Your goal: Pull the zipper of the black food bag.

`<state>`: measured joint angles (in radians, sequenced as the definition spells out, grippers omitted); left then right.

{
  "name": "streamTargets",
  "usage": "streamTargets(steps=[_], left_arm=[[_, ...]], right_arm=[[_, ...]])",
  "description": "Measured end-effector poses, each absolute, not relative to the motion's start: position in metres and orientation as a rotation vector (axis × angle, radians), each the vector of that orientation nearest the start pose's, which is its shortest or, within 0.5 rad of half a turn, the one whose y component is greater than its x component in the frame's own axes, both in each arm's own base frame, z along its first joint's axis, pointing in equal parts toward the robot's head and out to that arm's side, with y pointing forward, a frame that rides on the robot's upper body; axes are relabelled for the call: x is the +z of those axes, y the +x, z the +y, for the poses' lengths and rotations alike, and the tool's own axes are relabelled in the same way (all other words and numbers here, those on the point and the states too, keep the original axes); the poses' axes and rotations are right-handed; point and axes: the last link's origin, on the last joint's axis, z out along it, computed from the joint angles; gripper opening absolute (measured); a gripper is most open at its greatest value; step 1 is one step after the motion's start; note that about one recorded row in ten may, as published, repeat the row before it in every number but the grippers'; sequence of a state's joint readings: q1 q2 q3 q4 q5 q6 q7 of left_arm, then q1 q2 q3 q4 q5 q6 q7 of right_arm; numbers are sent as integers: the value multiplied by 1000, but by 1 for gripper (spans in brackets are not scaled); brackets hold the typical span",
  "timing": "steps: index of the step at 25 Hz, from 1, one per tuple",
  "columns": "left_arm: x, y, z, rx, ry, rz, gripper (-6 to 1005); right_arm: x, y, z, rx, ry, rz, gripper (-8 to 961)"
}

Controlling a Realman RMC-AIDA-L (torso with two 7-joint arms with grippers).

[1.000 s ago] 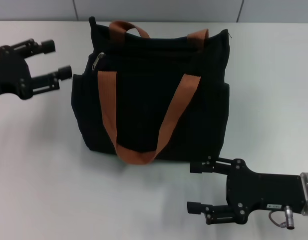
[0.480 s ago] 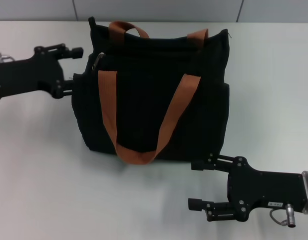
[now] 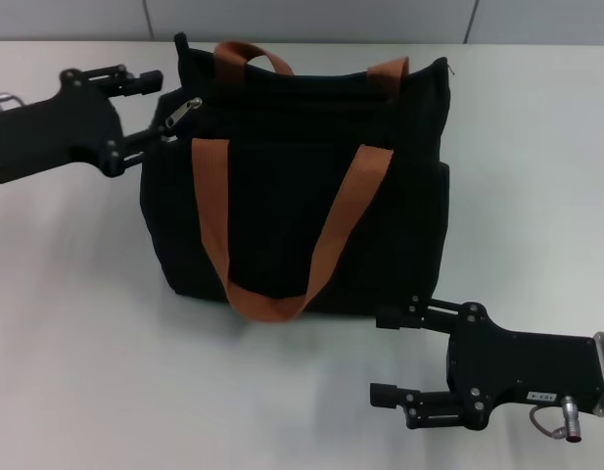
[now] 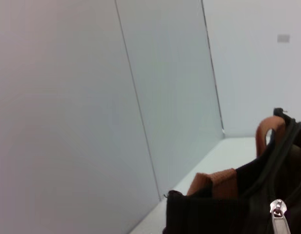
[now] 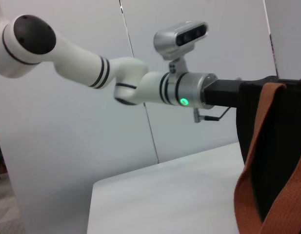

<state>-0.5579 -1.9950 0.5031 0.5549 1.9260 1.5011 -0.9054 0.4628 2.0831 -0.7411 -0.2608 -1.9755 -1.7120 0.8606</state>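
The black food bag (image 3: 282, 196) lies on the white table with its two orange-brown handles (image 3: 211, 225) on top. The zipper, a silver pull tab (image 3: 184, 110), sits at the bag's top left corner and points out toward my left gripper (image 3: 160, 105). That gripper is open at this corner, one finger above the tab and the lower finger's tip at the tab. The tab also shows in the left wrist view (image 4: 278, 214). My right gripper (image 3: 378, 357) is open and empty near the bag's front right corner, a little apart from it.
The white table (image 3: 76, 323) runs out on all sides of the bag. A grey panelled wall (image 4: 91, 97) stands behind it. The right wrist view shows the left arm (image 5: 140, 85) reaching to the bag (image 5: 287, 136).
My left gripper has moved right to the bag's top left corner. The pull tab has swung from hanging down to pointing out at the gripper. The right arm has barely moved.
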Motion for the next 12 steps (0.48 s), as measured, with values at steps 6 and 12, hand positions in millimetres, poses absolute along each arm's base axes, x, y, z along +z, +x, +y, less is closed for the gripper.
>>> streamTargets(steps=[6, 12], left_arm=[[51, -288, 346, -681, -2432, -113, 370], [44, -285, 330, -787, -2403, -88, 184]], right_arm=[[-60, 270, 240, 1046, -2865, 377, 817], [-46, 257, 236, 1250, -2829, 394, 817]])
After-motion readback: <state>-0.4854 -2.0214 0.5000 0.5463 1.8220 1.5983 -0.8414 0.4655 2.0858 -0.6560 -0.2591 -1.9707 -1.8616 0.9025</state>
